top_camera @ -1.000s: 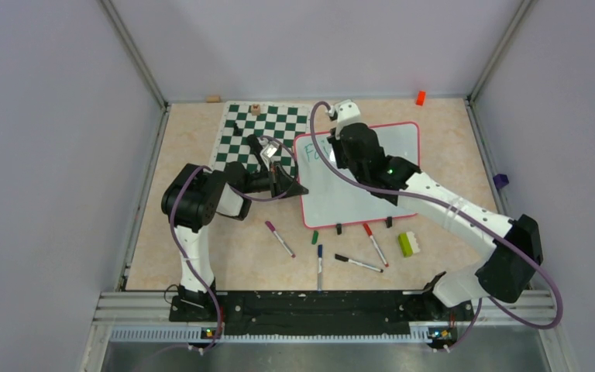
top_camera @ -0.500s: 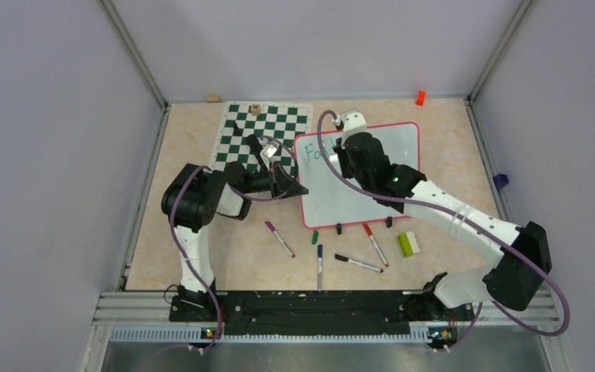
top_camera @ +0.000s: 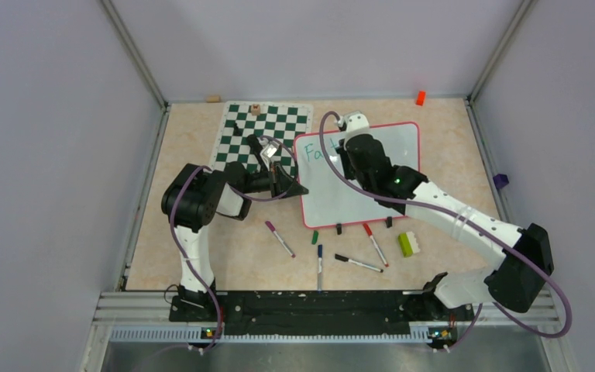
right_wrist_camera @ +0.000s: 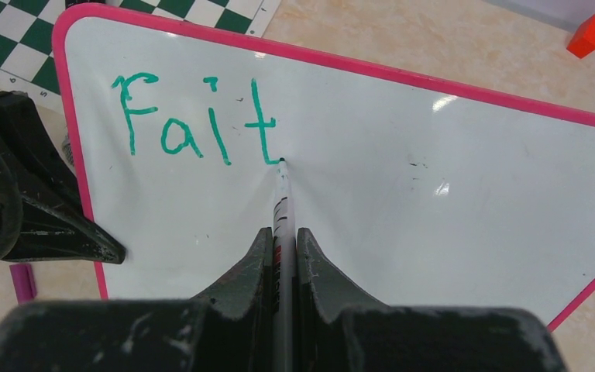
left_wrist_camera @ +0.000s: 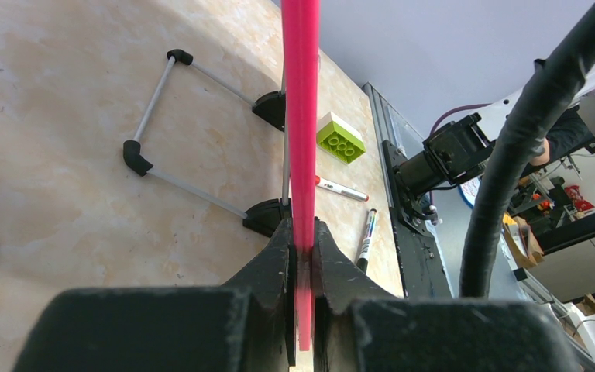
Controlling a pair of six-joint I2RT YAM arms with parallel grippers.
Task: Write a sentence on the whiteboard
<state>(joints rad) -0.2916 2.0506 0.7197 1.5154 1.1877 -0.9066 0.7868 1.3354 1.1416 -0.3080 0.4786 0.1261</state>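
The whiteboard [top_camera: 333,198], white with a pink frame, stands tilted on the table just right of the chess mat. My left gripper [top_camera: 290,186] is shut on its left frame edge [left_wrist_camera: 300,116], pinched between both fingers [left_wrist_camera: 279,248]. The sentence [right_wrist_camera: 194,128] reads "Fait" in teal at the board's [right_wrist_camera: 434,209] top left. My right gripper [right_wrist_camera: 282,232] is shut on a white marker [right_wrist_camera: 282,198], whose tip touches the board at the foot of the "t". From above, the right gripper [top_camera: 342,155] hovers over the board's upper part and hides some letters [top_camera: 314,153].
A green-and-white chess mat [top_camera: 267,128] with a few pieces lies behind the left gripper. Loose markers [top_camera: 280,238] [top_camera: 359,263] [top_camera: 375,244], a lime brick [top_camera: 408,244] and the board's black feet [left_wrist_camera: 267,215] sit in front of the board. A red block [top_camera: 420,98] is at the back.
My right gripper has shifted slightly right along the top line with the marker, and more teal letters now show. The left gripper has not moved.
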